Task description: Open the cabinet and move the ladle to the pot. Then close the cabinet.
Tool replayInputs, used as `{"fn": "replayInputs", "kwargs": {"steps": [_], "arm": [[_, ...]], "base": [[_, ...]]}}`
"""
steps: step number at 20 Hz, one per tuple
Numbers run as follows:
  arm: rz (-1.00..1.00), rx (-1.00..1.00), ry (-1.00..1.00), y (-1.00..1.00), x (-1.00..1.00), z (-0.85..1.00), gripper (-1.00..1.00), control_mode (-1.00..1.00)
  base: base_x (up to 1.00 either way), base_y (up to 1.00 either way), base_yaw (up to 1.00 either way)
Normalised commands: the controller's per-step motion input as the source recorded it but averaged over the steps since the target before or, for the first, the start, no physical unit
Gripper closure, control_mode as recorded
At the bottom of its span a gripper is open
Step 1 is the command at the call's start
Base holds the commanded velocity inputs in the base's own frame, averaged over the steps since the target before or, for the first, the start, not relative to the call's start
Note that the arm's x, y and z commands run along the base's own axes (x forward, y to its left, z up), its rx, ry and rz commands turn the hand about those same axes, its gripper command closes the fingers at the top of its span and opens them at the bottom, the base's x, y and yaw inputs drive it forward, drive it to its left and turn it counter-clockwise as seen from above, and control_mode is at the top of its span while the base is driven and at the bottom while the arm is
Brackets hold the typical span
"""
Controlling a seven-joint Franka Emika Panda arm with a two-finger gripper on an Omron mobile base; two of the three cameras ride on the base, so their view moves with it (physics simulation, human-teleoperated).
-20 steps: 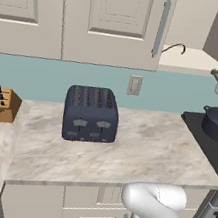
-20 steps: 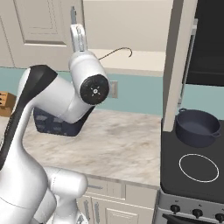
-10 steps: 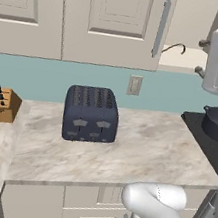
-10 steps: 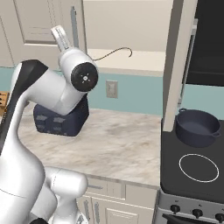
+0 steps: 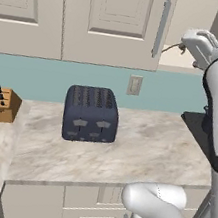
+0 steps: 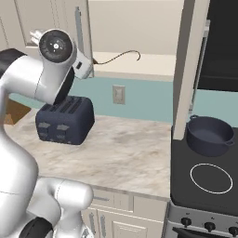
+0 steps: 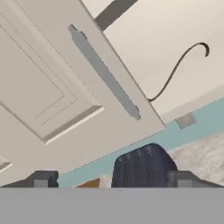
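Dark and small, the two fingertips of our tool stood wide apart at the bottom of the hand view, with nothing between them — released, holding nothing. It was raised to cabinet height, just in front of the cabinet, whose right-hand door stood swung out towards us, the closed left-hand door's long silver handle running slantwise across the hand view.

Past the door's edge lay the ladle, on the pale shelf inside the cabinet: a thin dark curved stem ending in a small hook. We judged it light and stiff, likely metal and somewhat slippery, and so thin that closing jaws could miss it or roll it. The sensible hold seemed to be across the middle of the stem, where the curve is gentlest, rather than at the hook. We could not make out the bowl end, which was hidden by the door.

The right base view gave us what the others did not: the pot, dark blue-grey, sitting on the black stove well to the right of the shelf and lower, with the open door's edge between. The left base view showed instead the knife block at the far left of the marble worktop. The toaster appeared in all three.
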Motion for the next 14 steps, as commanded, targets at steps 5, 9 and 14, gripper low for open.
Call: {"fn": "replayInputs", "kwargs": {"steps": [5, 9, 14], "arm": [[-0.01, -0.42, -0.44, 0.14, 0.14, -0.04, -1.0, -1.0], [0.0, -0.29, -0.49, 0.03, 0.33, 0.0, -1.0, -1.0], [-0.1, -0.14, -0.15, 0.1, 0.48, 0.0, -1.0, -1.0]], "base": [[0.0, 0.0, 0.0], [0.0, 0.0, 0.0], [0.0, 0.0, 0.0]]}}
